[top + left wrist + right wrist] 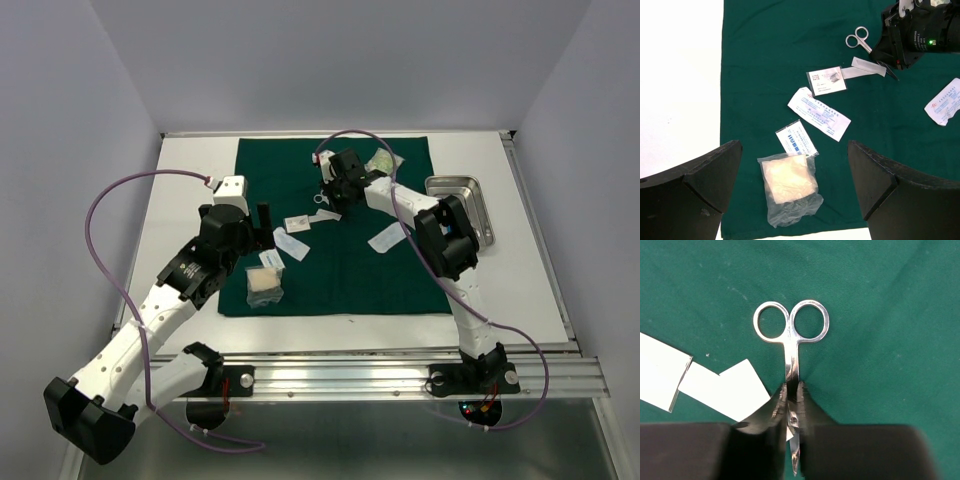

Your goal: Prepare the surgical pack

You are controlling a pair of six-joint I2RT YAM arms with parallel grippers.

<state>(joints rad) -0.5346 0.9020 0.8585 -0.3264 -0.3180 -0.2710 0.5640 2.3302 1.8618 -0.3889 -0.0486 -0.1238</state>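
The surgical pack's things lie spread on the dark green drape. Metal scissors lie flat on it with their ring handles pointing away from my right gripper, which is shut on them at the pivot. In the top view the scissors show at the drape's back middle, under that gripper. My left gripper hangs open above a clear bag of gauze near the drape's front edge and touches nothing. White packets lie between the two grippers. The steel tray stands off the drape at the right.
A white strip packet lies right next to the right gripper's left finger. One more white packet lies right of centre, and a greenish packet lies at the drape's back edge. Bare white table flanks the drape.
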